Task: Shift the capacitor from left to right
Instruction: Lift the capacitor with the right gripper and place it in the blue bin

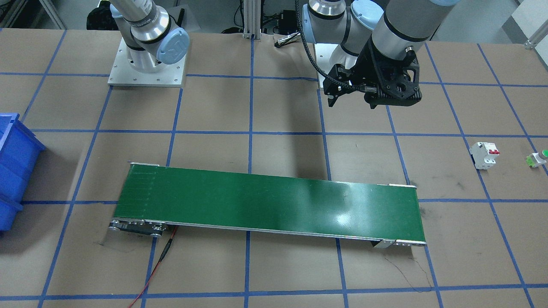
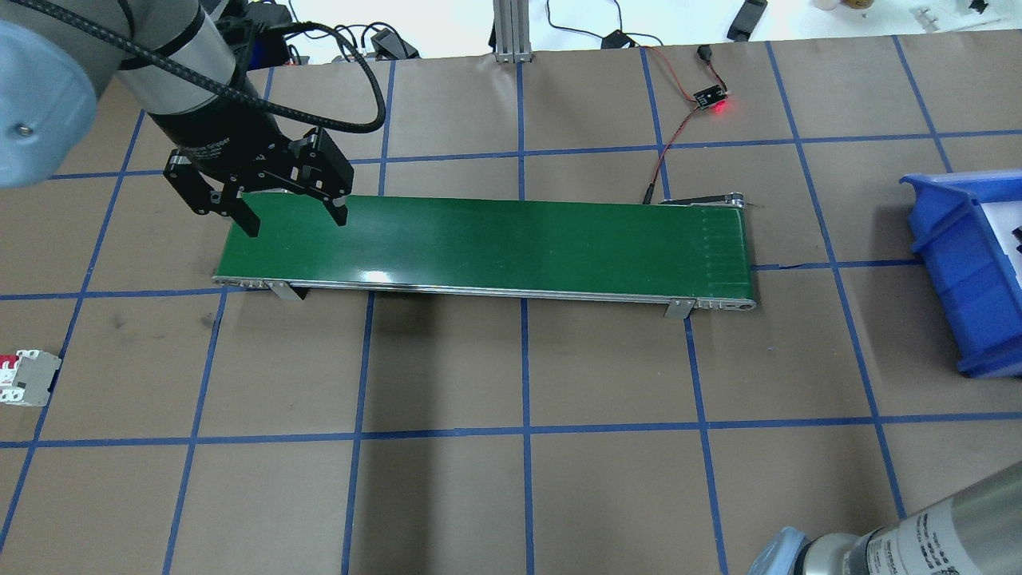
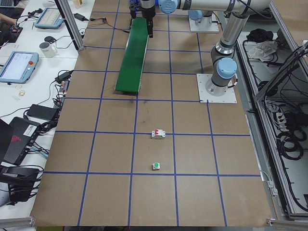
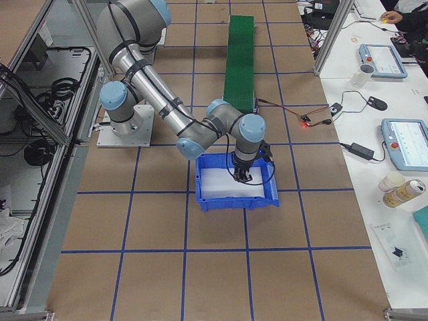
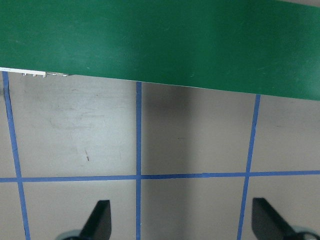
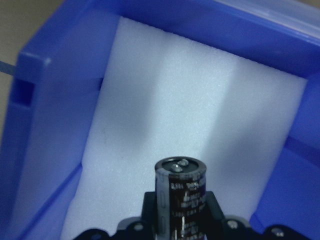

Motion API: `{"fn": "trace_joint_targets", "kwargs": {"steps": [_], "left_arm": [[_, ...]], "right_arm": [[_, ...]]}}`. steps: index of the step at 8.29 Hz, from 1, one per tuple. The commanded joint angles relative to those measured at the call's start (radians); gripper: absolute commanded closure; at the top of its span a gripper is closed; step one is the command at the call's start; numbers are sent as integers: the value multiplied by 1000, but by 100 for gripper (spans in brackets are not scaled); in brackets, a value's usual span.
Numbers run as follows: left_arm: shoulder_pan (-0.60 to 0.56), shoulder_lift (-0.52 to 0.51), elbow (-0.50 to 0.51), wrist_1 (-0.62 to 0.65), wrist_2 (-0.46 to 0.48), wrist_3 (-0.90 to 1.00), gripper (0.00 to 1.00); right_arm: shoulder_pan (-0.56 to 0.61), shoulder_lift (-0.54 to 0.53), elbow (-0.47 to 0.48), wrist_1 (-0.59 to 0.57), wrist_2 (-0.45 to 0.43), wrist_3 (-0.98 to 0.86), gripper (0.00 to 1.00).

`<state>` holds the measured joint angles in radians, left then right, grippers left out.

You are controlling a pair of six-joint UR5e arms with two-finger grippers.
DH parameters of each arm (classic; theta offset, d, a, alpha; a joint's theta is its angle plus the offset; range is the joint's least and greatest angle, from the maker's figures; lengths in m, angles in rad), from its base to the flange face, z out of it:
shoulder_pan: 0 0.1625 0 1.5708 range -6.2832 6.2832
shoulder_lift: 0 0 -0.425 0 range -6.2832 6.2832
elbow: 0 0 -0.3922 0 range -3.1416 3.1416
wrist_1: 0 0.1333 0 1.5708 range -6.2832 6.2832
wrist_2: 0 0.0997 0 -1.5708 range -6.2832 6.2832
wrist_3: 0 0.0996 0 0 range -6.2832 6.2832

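Capacitor (image 6: 181, 196) clamped in right hand (image 4: 242, 176), apparently above blue bin (image 6: 47, 125); left hand (image 2: 296, 222) spread wide.

There is one green conveyor belt (image 2: 495, 239), one blue bin (image 4: 237, 202) off one end of it, one capacitor (image 6: 181, 192), one white circuit breaker (image 1: 484, 155) and one green-capped push button (image 1: 537, 159) off its other end, and two grippers: the left gripper (image 2: 296, 222) and the right gripper (image 4: 242, 178).

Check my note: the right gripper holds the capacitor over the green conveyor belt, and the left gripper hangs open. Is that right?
Not quite. The right gripper holds the capacitor over the blue bin with its white foam liner, not over the green conveyor belt; the right wrist view shows this. The left gripper does hang open.
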<state>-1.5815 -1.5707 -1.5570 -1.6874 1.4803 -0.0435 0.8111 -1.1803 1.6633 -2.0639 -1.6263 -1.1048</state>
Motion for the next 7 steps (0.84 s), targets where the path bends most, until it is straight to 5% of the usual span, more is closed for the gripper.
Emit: {"fn": "trace_joint_targets", "kwargs": {"steps": [1,2,4,7], "left_arm": [[0,0,0,0,0,1,0],[0,0,0,0,0,1,0],[0,0,0,0,0,1,0],[0,0,0,0,0,1,0]], "right_arm": [[-16,57,16,-39,-4,-29,54],[-21,50,16,-39,5,-30,3],[-24,-16,16,-18,9,-35,0],[78,-198,0,278,105,177,0]]}}
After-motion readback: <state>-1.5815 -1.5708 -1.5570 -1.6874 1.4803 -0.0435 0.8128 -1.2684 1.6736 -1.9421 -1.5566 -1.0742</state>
